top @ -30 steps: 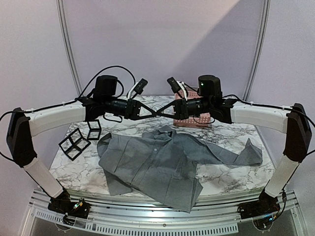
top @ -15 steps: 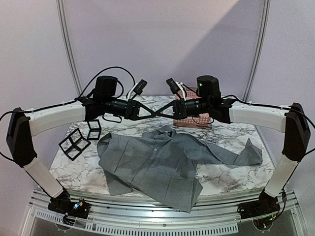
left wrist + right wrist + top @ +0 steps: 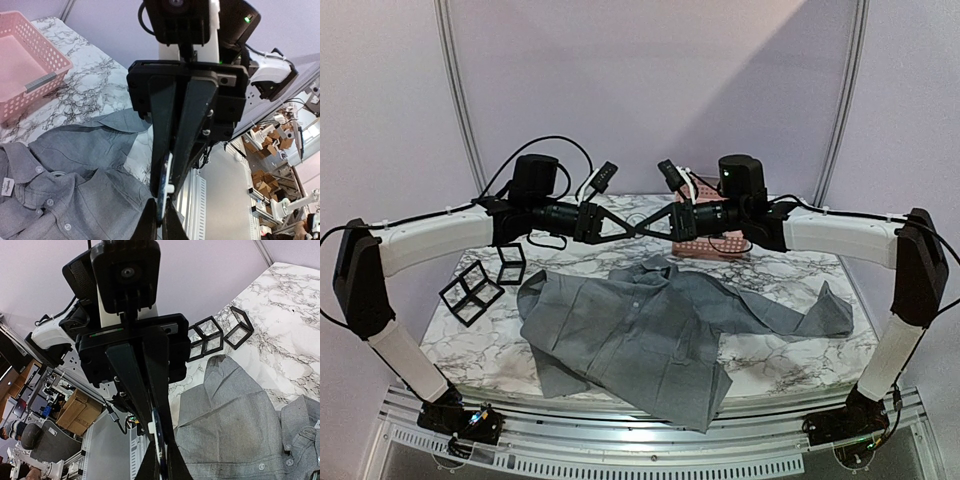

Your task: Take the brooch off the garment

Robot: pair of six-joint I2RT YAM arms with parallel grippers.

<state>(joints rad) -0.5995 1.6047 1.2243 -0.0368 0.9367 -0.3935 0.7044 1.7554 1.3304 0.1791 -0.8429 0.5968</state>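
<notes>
**Two pincers meet tip to tip above a grey shirt**

Black wire cubes stand near the counter's left edge. Above the middle, the left pincer and right pincer are both clamped on the brooch, a thin dark-blue piece whose long axis runs along the line between them. The garment lies below, collar toward the far edge, hem over the near edge, one sleeve stretched rightward. A pink basket sits at the far edge.
</notes>
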